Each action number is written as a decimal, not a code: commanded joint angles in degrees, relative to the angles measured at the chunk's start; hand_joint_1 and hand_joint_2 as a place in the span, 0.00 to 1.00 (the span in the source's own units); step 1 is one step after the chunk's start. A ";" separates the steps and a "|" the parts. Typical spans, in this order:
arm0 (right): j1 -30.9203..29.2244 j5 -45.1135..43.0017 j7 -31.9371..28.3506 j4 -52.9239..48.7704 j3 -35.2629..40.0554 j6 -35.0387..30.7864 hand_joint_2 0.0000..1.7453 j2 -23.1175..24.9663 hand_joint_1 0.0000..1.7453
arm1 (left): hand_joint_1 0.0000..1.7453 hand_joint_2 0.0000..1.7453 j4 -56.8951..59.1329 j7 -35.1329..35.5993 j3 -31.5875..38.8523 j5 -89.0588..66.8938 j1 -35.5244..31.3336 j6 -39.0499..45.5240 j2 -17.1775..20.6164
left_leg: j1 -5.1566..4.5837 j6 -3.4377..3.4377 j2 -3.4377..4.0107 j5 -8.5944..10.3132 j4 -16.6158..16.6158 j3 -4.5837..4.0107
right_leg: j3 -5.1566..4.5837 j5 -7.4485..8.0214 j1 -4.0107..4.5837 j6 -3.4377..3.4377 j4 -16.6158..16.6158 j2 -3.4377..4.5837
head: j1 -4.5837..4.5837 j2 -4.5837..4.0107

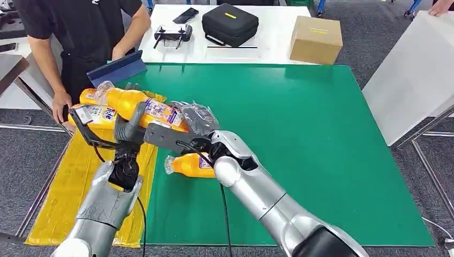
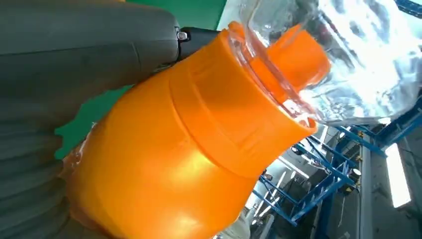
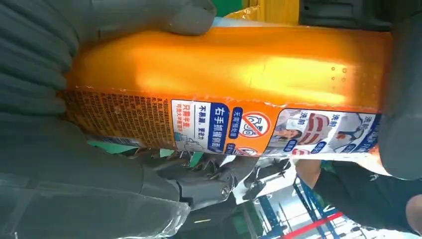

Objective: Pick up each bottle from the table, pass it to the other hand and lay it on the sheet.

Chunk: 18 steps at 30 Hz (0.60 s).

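An orange detergent bottle (image 1: pixel 140 106) is held in mid-air above the edge of the yellow sheet (image 1: pixel 64 198), gripped by both hands at once: the left hand (image 1: pixel 130 124) is wrapped around its neck end, the right hand (image 1: pixel 187 128) around its labelled body. The handover is judged to be under way. Before one hand is released, the other's grip should be confirmed firm, and the bottle kept level. Another bottle (image 1: pixel 190 165) lies on the green counter (image 1: pixel 321 160).
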 commanded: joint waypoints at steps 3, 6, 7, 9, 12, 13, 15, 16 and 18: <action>-0.77 -1.16 -0.97 -2.53 6.04 1.60 1.00 -0.83 1.00 | 1.00 1.00 3.60 0.00 -0.12 -0.44 -2.63 -0.63 0.17 | 0.00 -0.15 -0.01 -0.10 0.01 0.20 | 0.21 -0.11 0.00 -0.09 0.02 -0.03 | -0.02 0.00; -0.71 -1.16 -0.97 -2.52 6.08 1.60 1.00 -0.82 0.99 | 1.00 1.00 3.59 -0.01 -0.11 -0.42 -2.50 -0.66 0.17 | 0.00 -0.24 0.03 -0.20 0.04 0.37 | 0.38 -0.20 0.00 -0.14 0.04 0.00 | -0.02 0.00; -0.71 -1.16 -0.97 -2.52 6.08 1.60 1.00 -0.82 0.99 | 1.00 1.00 3.59 -0.01 -0.11 -0.42 -2.50 -0.66 0.17 | 0.00 -0.25 0.07 -0.22 0.04 0.42 | 0.42 -0.21 -0.01 -0.15 0.05 0.04 | 0.00 0.00; -0.65 -1.16 -0.97 -2.54 6.14 1.61 1.00 -0.81 0.97 | 1.00 1.00 3.50 -0.02 -0.08 -0.41 -2.41 -0.66 0.21 | 0.00 -0.17 -0.01 -0.11 0.00 0.22 | 0.25 -0.12 0.00 -0.10 0.01 -0.03 | 0.00 0.00; -0.39 -1.28 -0.91 -3.02 6.43 1.74 1.00 -1.07 1.00 | 1.00 1.00 2.39 0.17 0.22 -0.02 -1.64 -0.94 0.13 | 0.01 -0.16 0.02 -0.10 0.00 0.21 | 0.22 -0.10 0.01 -0.10 0.00 0.00 | 0.00 0.00; -0.33 -1.28 -0.90 -3.03 6.48 1.76 1.00 -1.07 1.00 | 1.00 1.00 2.34 0.20 0.24 0.01 -1.60 -0.96 0.13 | 0.00 -0.22 0.04 -0.18 0.03 0.34 | 0.35 -0.17 0.00 -0.13 0.04 0.01 | -0.02 0.00; -0.34 -1.23 -0.74 -3.10 6.68 1.85 1.00 -1.19 0.97 | 1.00 1.00 1.99 0.42 0.48 0.41 -1.30 -1.21 0.06 | 0.01 -0.19 0.05 -0.15 0.02 0.29 | 0.30 -0.14 0.00 -0.12 0.02 0.02 | 0.00 0.00; -0.39 -1.22 -0.70 -3.09 6.70 1.87 1.00 -1.18 0.99 | 1.00 1.00 1.97 0.46 0.51 0.46 -1.30 -1.23 0.05 | -0.01 -0.14 0.02 -0.08 -0.02 0.17 | 0.18 -0.08 -0.01 -0.08 0.00 0.00 | -0.02 0.00; -0.64 -1.16 -0.47 -2.96 6.83 2.00 1.00 -1.12 0.99 | 1.00 1.00 1.95 0.57 0.66 0.66 -1.49 -1.25 0.01 | 0.00 -0.13 0.03 -0.07 0.00 0.14 | 0.15 -0.07 0.00 -0.07 0.00 0.01 | -0.02 0.00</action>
